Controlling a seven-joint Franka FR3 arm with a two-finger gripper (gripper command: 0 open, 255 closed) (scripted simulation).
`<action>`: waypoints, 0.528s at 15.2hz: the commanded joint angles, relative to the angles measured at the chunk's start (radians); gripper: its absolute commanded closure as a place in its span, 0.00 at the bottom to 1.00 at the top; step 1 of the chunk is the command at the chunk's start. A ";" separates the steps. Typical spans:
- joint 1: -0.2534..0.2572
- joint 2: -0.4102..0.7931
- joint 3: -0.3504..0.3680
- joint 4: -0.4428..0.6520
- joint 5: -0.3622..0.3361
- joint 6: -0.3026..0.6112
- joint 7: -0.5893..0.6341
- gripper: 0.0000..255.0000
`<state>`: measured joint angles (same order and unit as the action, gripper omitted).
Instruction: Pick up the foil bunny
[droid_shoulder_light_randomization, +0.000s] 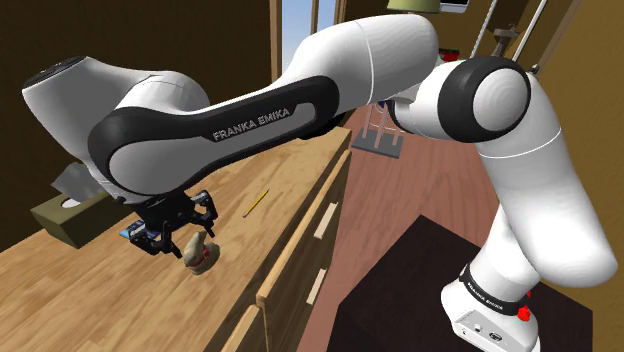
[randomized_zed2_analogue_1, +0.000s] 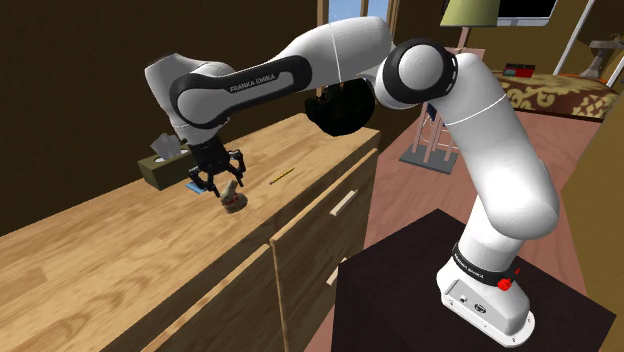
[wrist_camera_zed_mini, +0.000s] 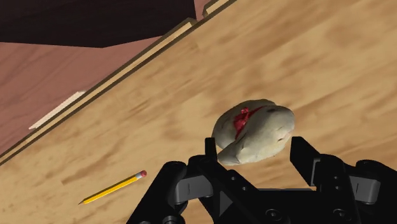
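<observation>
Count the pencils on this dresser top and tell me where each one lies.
1. The yellow pencil lies on the wooden dresser top, apart from the bunny beneath the gripper. The arm may hide others.

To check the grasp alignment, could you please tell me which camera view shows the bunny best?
The wrist view: the pale bunny with its red ribbon lies unobstructed between the gripper's open fingers. The shoulder and second exterior views show it as a lump partly hidden under the gripper.
</observation>
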<state>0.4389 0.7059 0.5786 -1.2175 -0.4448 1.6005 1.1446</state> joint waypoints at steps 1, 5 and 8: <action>0.000 0.001 0.000 -0.002 0.000 0.003 0.000 1.00; -0.004 -0.003 0.000 -0.009 0.001 0.005 0.000 1.00; -0.004 -0.003 0.000 -0.009 0.000 0.006 0.000 1.00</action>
<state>0.4357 0.7013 0.5802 -1.2250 -0.4438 1.6066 1.1442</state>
